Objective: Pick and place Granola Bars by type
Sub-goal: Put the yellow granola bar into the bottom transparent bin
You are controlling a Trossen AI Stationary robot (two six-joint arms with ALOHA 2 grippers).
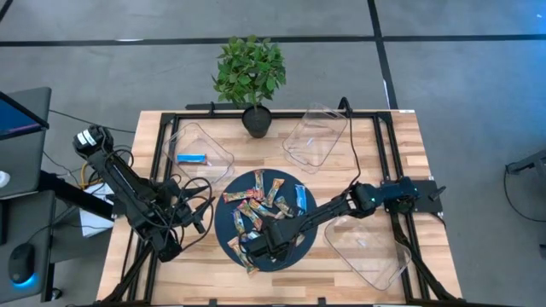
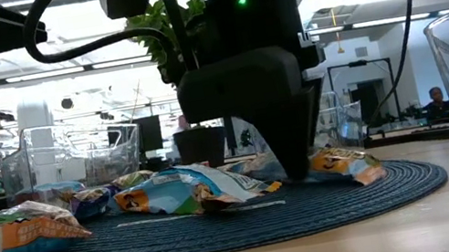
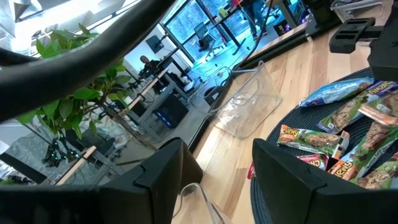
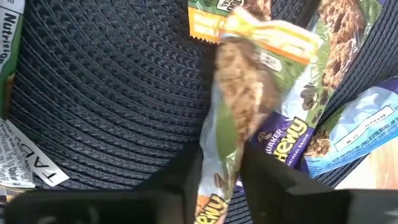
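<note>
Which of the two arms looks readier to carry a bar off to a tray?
The right. Its gripper is shut on a gold-green wrapped granola bar over the dark round woven mat. The left gripper waits open beside the mat, holding nothing.

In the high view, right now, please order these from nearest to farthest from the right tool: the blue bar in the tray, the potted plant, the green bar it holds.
1. Green bar, in the right tool.
2. Blue bar, rear-left tray.
3. Potted plant, rear edge.
</note>
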